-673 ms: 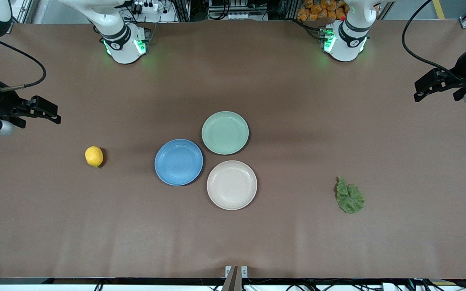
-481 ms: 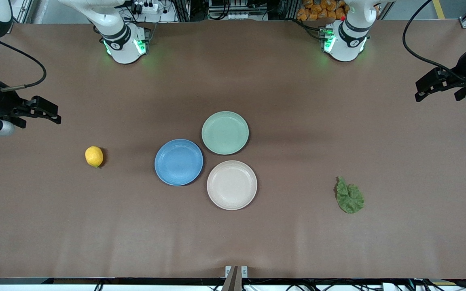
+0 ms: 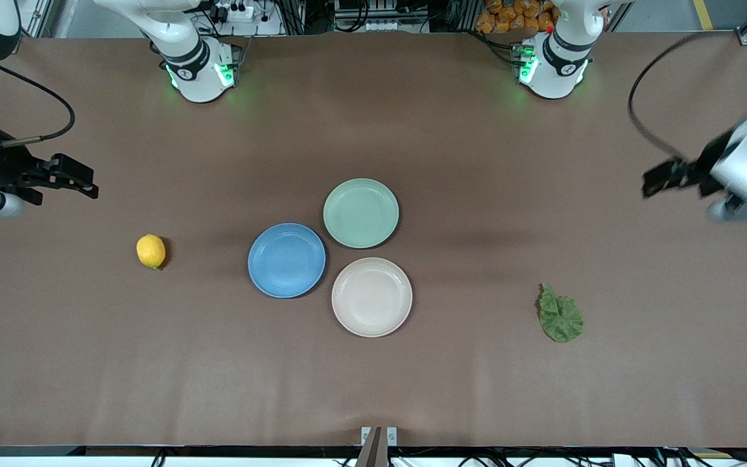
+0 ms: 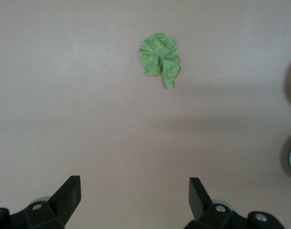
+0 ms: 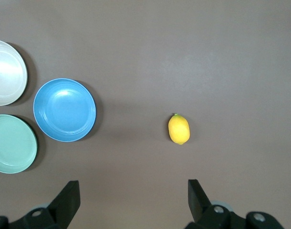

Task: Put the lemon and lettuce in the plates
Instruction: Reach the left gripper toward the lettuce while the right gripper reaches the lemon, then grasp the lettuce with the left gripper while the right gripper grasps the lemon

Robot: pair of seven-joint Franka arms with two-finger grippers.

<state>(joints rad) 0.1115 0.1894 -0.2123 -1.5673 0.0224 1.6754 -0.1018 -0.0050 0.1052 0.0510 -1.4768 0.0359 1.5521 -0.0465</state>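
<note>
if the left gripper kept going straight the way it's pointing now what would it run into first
Probably the bare table. In the left wrist view the left gripper is open, with the lettuce ahead between its fingers' line and nothing in between. Depth is unclear, so it may reach the leaf first.
</note>
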